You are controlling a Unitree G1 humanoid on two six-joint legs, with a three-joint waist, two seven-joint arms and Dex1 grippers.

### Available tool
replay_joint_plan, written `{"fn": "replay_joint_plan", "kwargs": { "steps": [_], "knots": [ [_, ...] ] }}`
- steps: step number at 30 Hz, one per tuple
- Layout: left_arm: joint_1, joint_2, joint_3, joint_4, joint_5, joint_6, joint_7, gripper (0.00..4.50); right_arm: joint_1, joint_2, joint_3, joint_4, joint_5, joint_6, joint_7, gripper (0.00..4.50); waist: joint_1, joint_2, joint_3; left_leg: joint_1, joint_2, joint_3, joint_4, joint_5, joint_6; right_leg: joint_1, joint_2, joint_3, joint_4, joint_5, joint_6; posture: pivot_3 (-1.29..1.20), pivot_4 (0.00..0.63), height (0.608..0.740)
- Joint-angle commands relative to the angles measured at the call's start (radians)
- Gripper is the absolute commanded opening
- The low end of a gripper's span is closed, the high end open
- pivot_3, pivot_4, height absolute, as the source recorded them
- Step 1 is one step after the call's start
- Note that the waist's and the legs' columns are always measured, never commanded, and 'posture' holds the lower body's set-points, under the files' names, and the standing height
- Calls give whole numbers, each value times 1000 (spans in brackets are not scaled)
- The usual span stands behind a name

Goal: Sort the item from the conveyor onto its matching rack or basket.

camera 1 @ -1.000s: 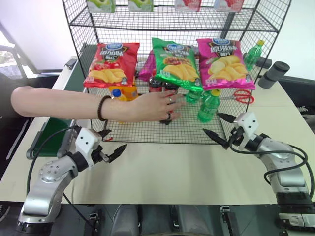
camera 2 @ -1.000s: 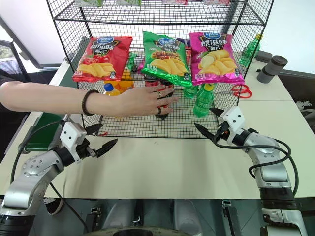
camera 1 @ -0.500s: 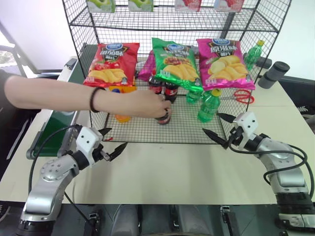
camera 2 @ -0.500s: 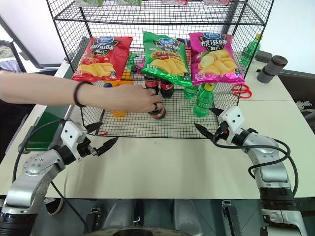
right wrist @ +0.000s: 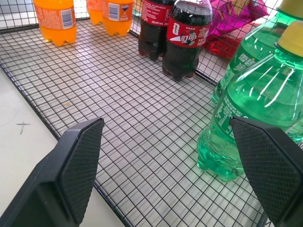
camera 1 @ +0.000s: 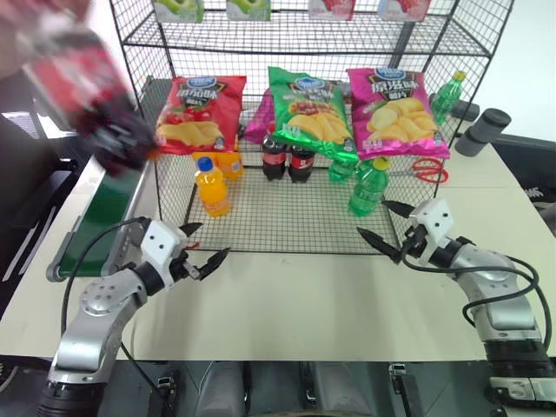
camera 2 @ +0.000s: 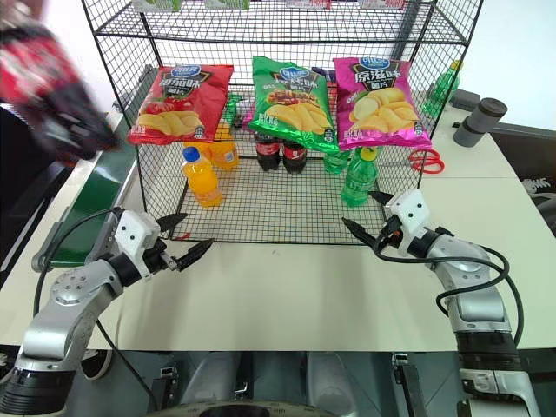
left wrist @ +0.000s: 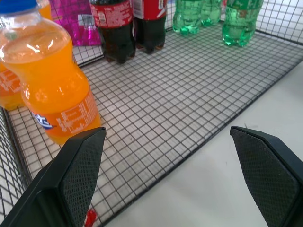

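Left eye view: the left gripper [camera 1: 204,242] hangs over the table just in front of the rack, jaws spread wide, nothing between them. The right gripper [camera 1: 373,218] hangs at the near right corner of the rack [camera 1: 287,221], also wide open and empty. The conveyor [camera 1: 104,204] runs along the left side. Above its far part is a blurred red-and-dark streak, which I read as the cola bottle [camera 1: 87,78]. It is off the belt, and what carries it cannot be told.

Right eye view: same layout. On the rack floor two colas [camera 2: 281,155] stand touching at the far middle. An orange-drink bottle [camera 2: 201,178] stands to the left and green bottles [camera 2: 358,182] to the right. Chip bags [camera 2: 295,104] hang on the far wall. The streak sits at far left.

Left wrist view: open fingers frame the near edge of the rack floor, with the orange-drink bottle close and the two colas farther in. Nothing is gripped.

Right wrist view: open fingers frame the grid floor, green bottles close by, the two colas beyond. Nothing is gripped.

Progress: by my reading, no step is done yet. The bottle is not at rest on the belt. The pick from the belt and the placing beside the two colas are both left to do.
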Motion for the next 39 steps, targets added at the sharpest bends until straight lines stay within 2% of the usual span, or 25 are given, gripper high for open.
{"fn": "replay_joint_plan", "kwargs": {
  "steps": [1,15,22,32,39],
  "knots": [
    [-5,-6,18,-14,-4,-14,16,4500,-23,5,-9,3,4,-30,0,4400,0,0,0,0,0,0,0,0,0,0,0,0,0,0,0,0,150,734],
    [86,-44,133,-115,-78,23,108,4500,-59,32,41,48,-9,-57,19,4400,0,0,0,0,0,0,0,0,0,0,-1,0,0,0,0,0,150,734],
    [112,-55,255,-134,-131,22,165,4500,-79,50,69,0,-7,-13,6,4400,-2,0,0,0,0,0,0,0,0,0,0,0,0,0,0,0,150,734],
    [41,-90,449,-19,-132,-15,330,4500,-91,76,98,-51,2,18,7,4400,0,0,0,0,0,0,1,0,0,0,0,0,0,0,0,0,150,734],
    [-7,-93,448,104,-62,-75,394,4500,-108,144,182,-168,21,80,9,4400,-1,-1,-1,0,0,0,1,0,0,0,0,-1,1,0,0,0,150,734]
  ]
}}
